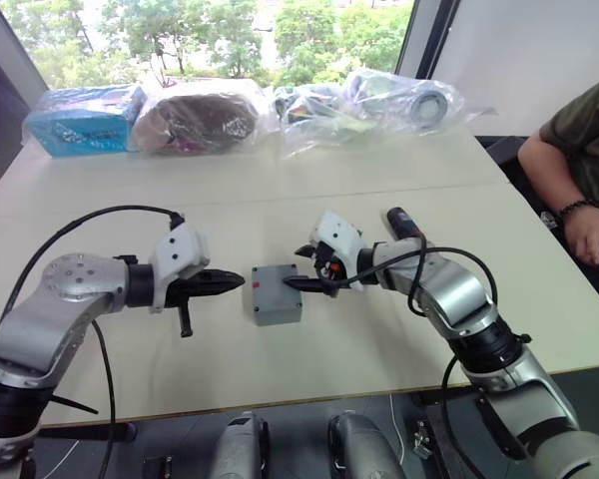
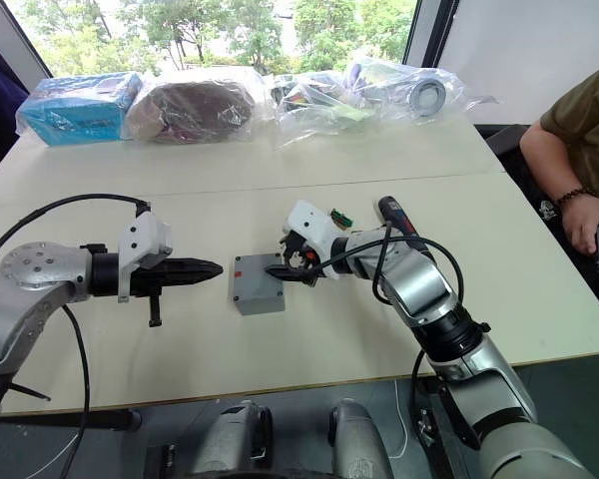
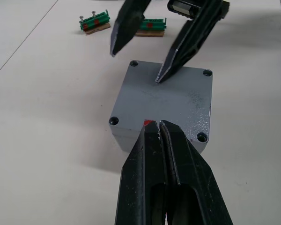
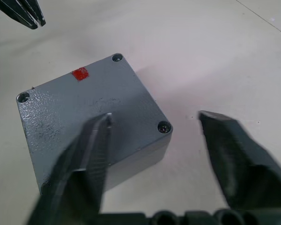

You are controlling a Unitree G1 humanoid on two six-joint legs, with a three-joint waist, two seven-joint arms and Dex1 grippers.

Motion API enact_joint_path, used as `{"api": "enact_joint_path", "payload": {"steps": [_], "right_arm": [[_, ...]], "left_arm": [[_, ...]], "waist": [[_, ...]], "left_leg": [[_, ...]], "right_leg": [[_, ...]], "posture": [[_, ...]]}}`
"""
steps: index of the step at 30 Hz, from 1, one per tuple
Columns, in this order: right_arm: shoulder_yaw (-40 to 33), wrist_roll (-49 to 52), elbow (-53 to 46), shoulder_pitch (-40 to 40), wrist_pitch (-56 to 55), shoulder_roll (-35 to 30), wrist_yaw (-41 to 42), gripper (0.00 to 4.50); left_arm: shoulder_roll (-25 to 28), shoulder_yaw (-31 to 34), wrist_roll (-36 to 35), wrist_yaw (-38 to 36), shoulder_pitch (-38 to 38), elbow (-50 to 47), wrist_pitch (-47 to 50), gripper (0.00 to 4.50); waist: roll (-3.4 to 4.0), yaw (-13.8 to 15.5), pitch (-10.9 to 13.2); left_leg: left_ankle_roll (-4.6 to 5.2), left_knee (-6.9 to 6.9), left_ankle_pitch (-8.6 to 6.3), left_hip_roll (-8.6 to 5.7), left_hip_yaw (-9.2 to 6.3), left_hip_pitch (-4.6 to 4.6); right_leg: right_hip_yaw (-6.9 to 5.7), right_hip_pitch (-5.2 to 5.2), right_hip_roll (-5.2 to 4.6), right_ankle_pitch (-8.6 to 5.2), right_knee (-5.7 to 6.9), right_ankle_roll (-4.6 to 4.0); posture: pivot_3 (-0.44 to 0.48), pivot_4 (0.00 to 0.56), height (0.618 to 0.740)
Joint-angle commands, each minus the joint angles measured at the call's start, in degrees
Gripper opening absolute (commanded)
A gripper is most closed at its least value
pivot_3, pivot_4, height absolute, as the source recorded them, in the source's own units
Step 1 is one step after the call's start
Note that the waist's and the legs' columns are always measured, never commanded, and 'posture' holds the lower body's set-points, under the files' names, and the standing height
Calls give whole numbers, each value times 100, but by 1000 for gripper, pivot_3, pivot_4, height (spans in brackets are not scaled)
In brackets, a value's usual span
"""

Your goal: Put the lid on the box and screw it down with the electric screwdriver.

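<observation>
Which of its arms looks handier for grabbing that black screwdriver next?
Probably the right gripper: it is open over the lid, and the electric screwdriver lies beside that arm. The left gripper is shut, across the box.

Office, pale tables (image 1: pixel 399 339), window (image 1: pixel 210 30)

Bright window daylight from behind, soft shadows, near fingers (image 4: pixel 79 168) blurred

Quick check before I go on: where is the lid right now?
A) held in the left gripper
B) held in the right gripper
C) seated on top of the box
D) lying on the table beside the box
C: the lid sits squarely on the box, all four corner holes showing, with the open right gripper over it and the shut left gripper at its edge.
</observation>
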Motion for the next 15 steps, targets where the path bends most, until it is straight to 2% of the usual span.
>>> {"api": "enact_joint_path", "payload": {"steps": [1, 5, 7, 12, 15], "right_arm": [[-277, 10, -349, -239, 199, -262, 29, 4486], [-669, -19, -423, -547, 909, -929, -34, 4486], [-636, -40, -292, -796, 1618, -1367, -9, 4486], [-163, -199, 459, -1433, 2378, -2527, 457, 4486], [334, -340, 1275, -1893, 2513, -2819, 786, 4486]], "left_arm": [[34, 96, -69, -15, -107, -122, -28, 0], [-68, 94, -160, -42, -283, -110, -54, 0], [-114, 91, -207, -51, -388, -101, -47, 0], [-326, 96, -439, -57, -744, -103, -6, 0], [-431, 47, -503, -46, -953, -114, -13, 0]], "waist": [[1, 3, 0], [-1, 20, 0], [1, 6, 1], [2, 5, 3], [1, -21, 3]], "left_leg": [[0, 0, 0, 0, 0, 0], [0, 1, 0, -1, 0, -1], [0, 1, 0, -3, 0, -1], [0, -3, 0, -4, 2, -3], [0, -1, 0, -5, 4, -2]], "right_leg": [[0, 0, 0, 0, 0, 0], [0, 0, -8, 0, 0, 0], [0, 1, -8, 0, -2, -1], [-1, -2, -7, -2, -5, -3], [5, -5, -5, -2, -6, -3]], "posture": [[0, 150, 740], [0, 150, 740], [0, 150, 740], [0, 150, 740], [0, 150, 740]]}}
